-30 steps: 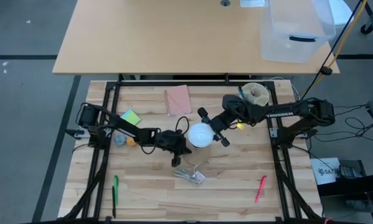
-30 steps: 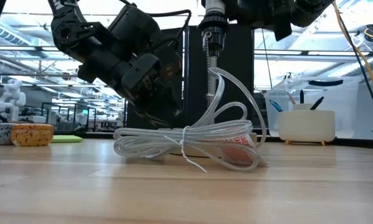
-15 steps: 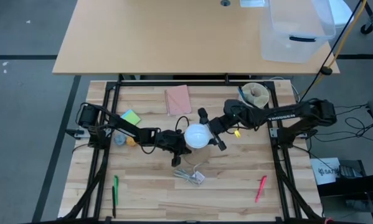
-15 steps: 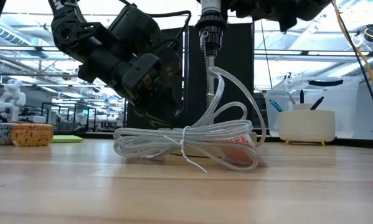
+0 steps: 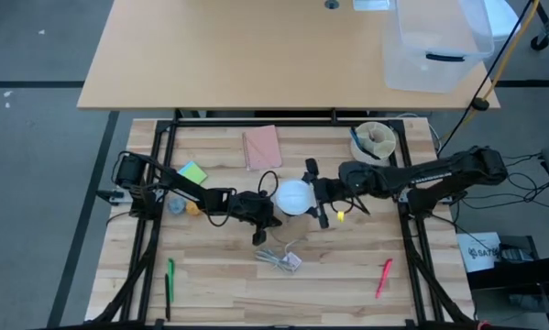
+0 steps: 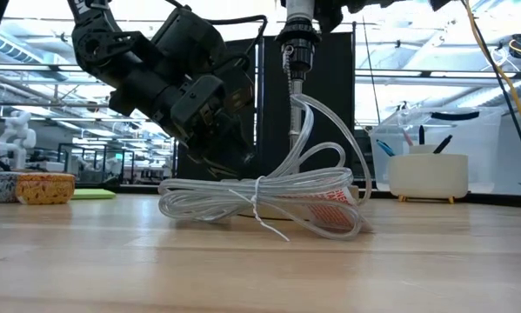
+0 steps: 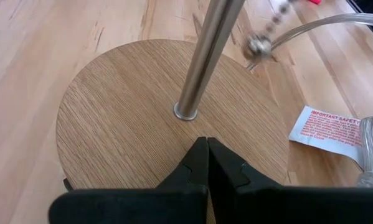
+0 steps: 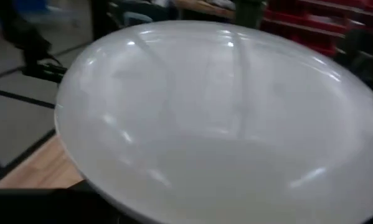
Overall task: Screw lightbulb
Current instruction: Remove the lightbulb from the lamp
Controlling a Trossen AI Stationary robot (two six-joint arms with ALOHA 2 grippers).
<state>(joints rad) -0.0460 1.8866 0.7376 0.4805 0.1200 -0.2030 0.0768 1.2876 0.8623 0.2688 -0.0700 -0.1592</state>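
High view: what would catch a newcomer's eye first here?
The white lightbulb at mid-table, with the right end effector against its side and the left end effector low beside it. In the left wrist view, shut fingers press on a round wooden base with a metal pole. A coiled clear cord fills the low view.

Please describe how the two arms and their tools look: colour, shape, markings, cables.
Both arms are dark, slim and jointed. The right arm carries white lettering along its link. The left arm has thin black cables at its base. The left tool has matte black, wedge-shaped fingers. The right tool is black too.
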